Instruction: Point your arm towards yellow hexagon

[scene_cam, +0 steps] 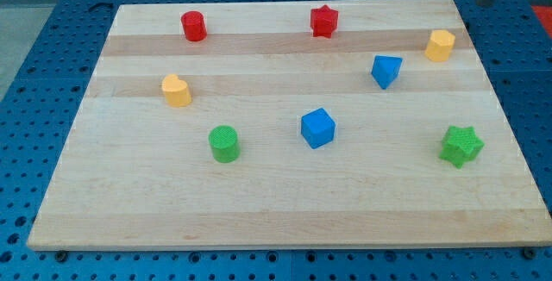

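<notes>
The yellow hexagon sits near the top right corner of the wooden board. A dark rod enters at the view's top right corner, blurred. My tip is just beyond the board's top right corner, above and to the right of the yellow hexagon and not touching it.
A red cylinder and a red star sit along the top. A blue triangular block lies left of and below the hexagon. Further off are a yellow heart, a green cylinder, a blue cube and a green star.
</notes>
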